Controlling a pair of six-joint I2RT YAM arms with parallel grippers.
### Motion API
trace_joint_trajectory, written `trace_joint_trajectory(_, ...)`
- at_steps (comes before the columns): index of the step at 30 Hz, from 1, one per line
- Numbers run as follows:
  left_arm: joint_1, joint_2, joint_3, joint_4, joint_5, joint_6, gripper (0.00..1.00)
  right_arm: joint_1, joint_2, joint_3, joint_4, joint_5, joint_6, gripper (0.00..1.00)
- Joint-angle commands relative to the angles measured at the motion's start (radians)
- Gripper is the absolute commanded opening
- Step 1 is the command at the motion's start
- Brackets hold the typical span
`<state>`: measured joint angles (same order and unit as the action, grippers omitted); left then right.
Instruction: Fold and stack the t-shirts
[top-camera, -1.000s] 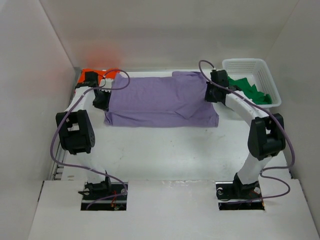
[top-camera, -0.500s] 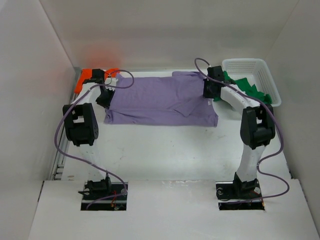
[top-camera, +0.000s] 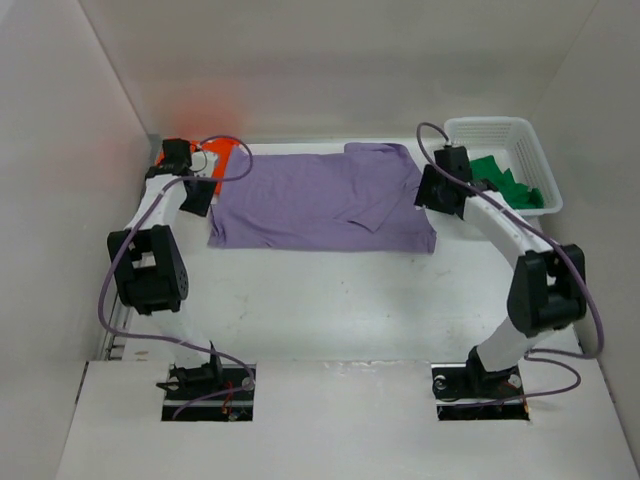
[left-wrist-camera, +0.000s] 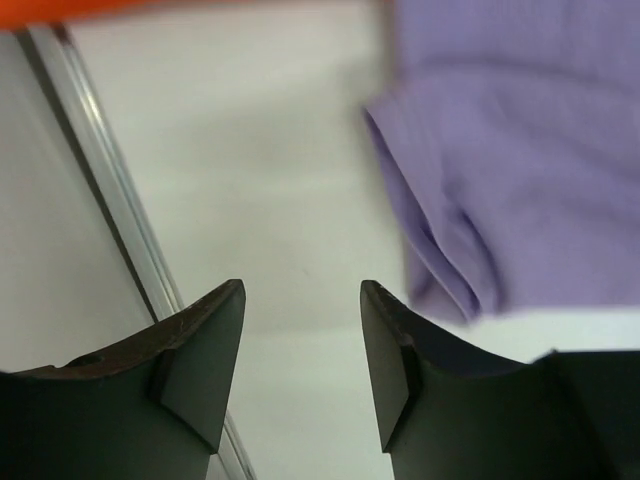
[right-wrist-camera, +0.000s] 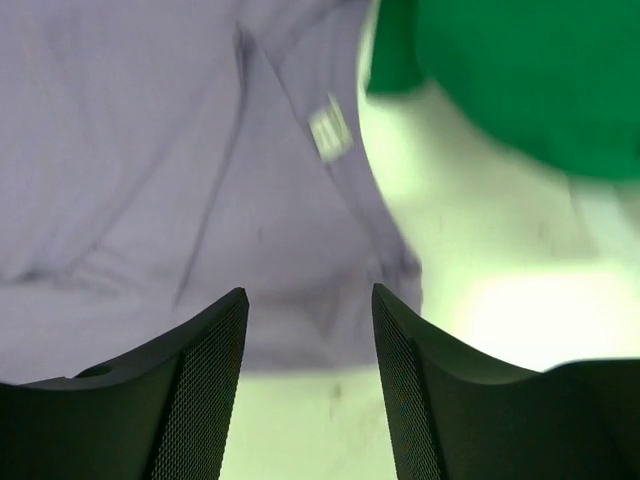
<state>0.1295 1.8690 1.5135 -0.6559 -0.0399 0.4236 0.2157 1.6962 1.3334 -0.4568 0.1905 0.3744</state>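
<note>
The lavender t-shirt lies folded flat across the back of the table, also seen in the left wrist view and the right wrist view. An orange t-shirt lies folded at the back left corner. A green t-shirt hangs out of the white basket; it shows too in the right wrist view. My left gripper hovers just off the lavender shirt's left edge, open and empty. My right gripper hangs over the shirt's right edge, open and empty.
White walls close in the table on the left, back and right. A metal rail runs along the left wall. The basket stands at the back right corner beside my right arm.
Both grippers have opened and let go of the lavender shirt, which now lies flat. The left gripper drew off to the left, the right gripper to the right.
</note>
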Motion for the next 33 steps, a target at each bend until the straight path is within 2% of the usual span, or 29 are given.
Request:
trace_joint_trajectory(1,-0.058,-0.122,-0.143,-0.014,0.020,0.030,0.49,0.011,-0.118,-0.158,0.029,-0.015,0.158,0.58)
trace_joint_trajectory(5,-0.077,-0.097,-0.216,0.019,0.011,-0.002,0.49,0.001,-0.145,-0.292,0.096,-0.075,0.239,0.60)
trace_joint_trajectory(10,-0.078,-0.048,-0.216,0.071,0.009,-0.028,0.50,-0.012,-0.060,-0.319,0.154,-0.141,0.282,0.67)
trace_joint_trajectory(13,-0.078,-0.025,-0.213,0.093,0.009,-0.036,0.49,-0.037,-0.035,-0.333,0.194,-0.146,0.307,0.67)
trace_joint_trajectory(17,-0.080,-0.014,-0.236,0.095,0.014,-0.034,0.44,-0.063,-0.030,-0.329,0.182,-0.163,0.314,0.65)
trace_joint_trajectory(20,-0.080,-0.011,-0.259,0.095,0.015,-0.026,0.35,-0.066,-0.020,-0.310,0.150,-0.180,0.301,0.63)
trace_joint_trajectory(22,-0.075,-0.011,-0.269,0.098,0.020,-0.025,0.24,-0.069,0.002,-0.278,0.106,-0.201,0.285,0.54)
trace_joint_trajectory(24,-0.067,-0.021,-0.277,0.110,0.023,-0.023,0.14,-0.072,0.022,-0.248,0.069,-0.214,0.270,0.35)
trace_joint_trajectory(25,-0.064,-0.024,-0.279,0.116,0.023,-0.023,0.11,-0.072,0.034,-0.231,0.050,-0.217,0.265,0.20)
trace_joint_trajectory(27,-0.054,-0.030,-0.277,0.119,0.025,-0.020,0.07,-0.072,0.045,-0.215,0.026,-0.218,0.264,0.04)
trace_joint_trajectory(28,-0.046,-0.033,-0.276,0.119,0.026,-0.017,0.06,-0.072,0.045,-0.211,0.014,-0.217,0.264,0.00)
trace_joint_trajectory(33,-0.006,-0.051,-0.266,0.119,0.044,-0.002,0.05,-0.081,-0.026,-0.235,-0.025,-0.177,0.262,0.01)
